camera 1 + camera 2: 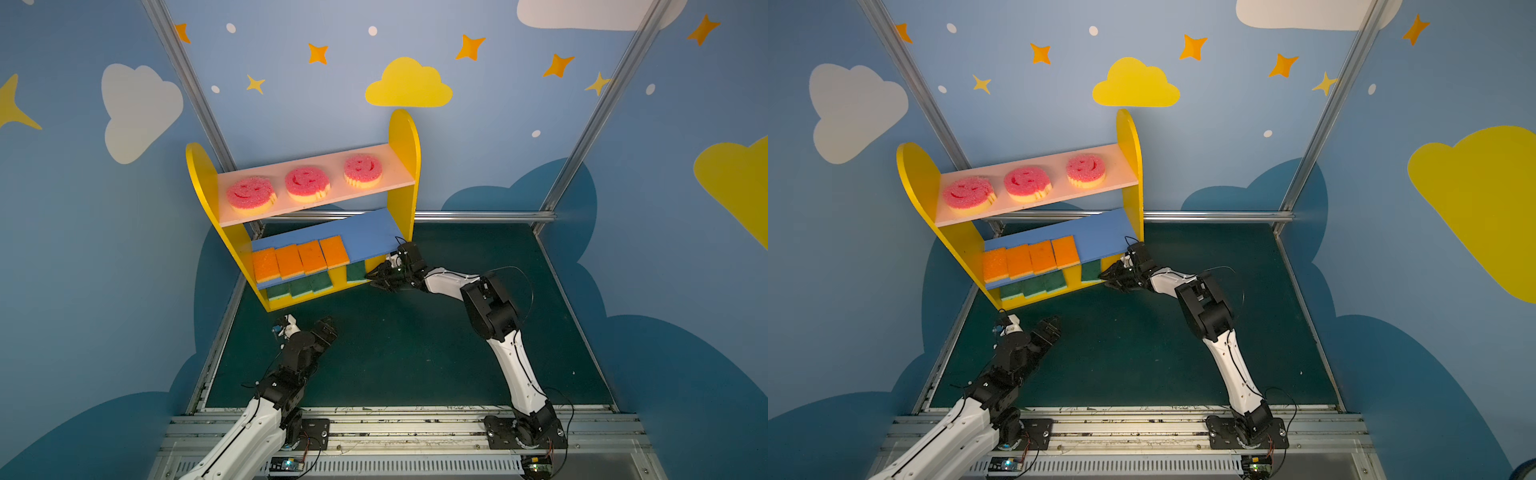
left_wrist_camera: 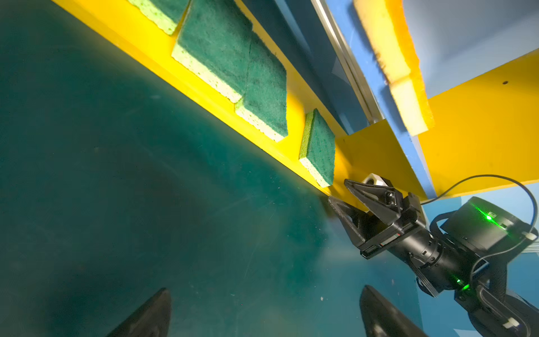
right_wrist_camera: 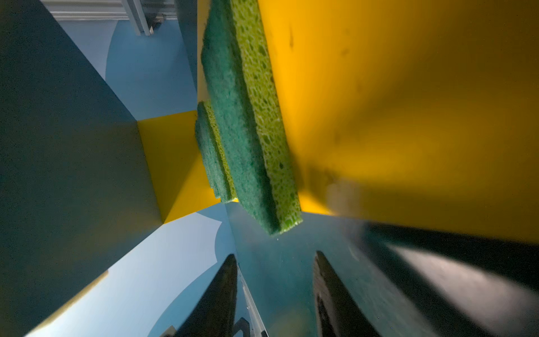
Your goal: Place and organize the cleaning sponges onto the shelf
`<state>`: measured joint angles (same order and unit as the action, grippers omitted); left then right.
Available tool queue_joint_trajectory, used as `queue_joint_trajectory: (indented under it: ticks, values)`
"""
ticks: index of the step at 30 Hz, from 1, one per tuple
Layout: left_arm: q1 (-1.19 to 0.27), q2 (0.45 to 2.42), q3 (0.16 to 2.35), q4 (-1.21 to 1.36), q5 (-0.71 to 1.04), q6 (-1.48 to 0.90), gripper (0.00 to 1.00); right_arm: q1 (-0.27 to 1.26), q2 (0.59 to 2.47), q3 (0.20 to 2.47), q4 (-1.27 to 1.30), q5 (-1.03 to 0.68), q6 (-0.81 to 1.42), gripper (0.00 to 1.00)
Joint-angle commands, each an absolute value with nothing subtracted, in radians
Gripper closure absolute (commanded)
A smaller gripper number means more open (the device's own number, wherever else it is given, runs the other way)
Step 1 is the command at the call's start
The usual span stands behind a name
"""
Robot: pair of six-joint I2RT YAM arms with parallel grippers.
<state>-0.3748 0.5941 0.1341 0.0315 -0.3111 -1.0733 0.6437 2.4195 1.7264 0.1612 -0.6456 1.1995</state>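
Mat [image 1: 415, 353] dark green, work surface. At its 9 o'clock, left gripper [image 2: 265, 291]: fingers spread wide, nothing between them, near the shelf front, not touching.

At 11 o'clock, shelf [image 1: 405, 137], turned at an angle toward the back corner.
- On the pink upper board [image 1: 395, 160]: three pink smiley sponges [image 1: 306, 183] in a row, faces up, gaps between.
- On the blue lower board [image 1: 365, 232]: four orange sponges [image 1: 289, 261] edge to edge toward its 9 o'clock end.
- On the yellow base [image 1: 311, 297]: three green sponges [image 1: 301, 286] side by side below the orange row. A fourth green sponge [image 1: 356, 271] lies apart at their 3 o'clock, scrubber side up.

Immediately at 3 o'clock of it, right gripper [image 1: 369, 279], low at the base's front edge: jaws partly parted, nothing gripped. In the right wrist view the sponge's corner sits ahead of the fingertips, not between them. Whether a tip touches it: cannot tell.
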Motion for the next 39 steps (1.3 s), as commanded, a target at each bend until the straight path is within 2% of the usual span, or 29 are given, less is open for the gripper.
queue_joint_trajectory:
  ticks: [1, 18, 29, 33, 39]
  values:
    - [-0.37, 0.593, 0.126, 0.005, -0.322, -1.074, 0.01, 0.655, 2.448, 1.771, 0.187, -0.629, 1.237, 0.57]
    - [-0.368, 0.558, 0.124, -0.033, -0.317, -1.075, 0.0, 0.662, 2.536, 1.864, 0.144, -0.571, 1.288, 0.64]
    - [-0.365, 0.512, 0.112, -0.075, -0.319, -1.086, 0.0, 0.667, 2.543, 1.865, 0.124, -0.541, 1.287, 0.95]
    - [-0.365, 0.5, 0.112, -0.08, -0.319, -1.084, 0.0, 0.667, 2.538, 1.865, 0.116, -0.541, 1.281, 1.0]
    - [-0.364, 0.491, 0.112, -0.084, -0.322, -1.081, 0.0, 0.669, 2.525, 1.862, 0.106, -0.547, 1.267, 1.0]
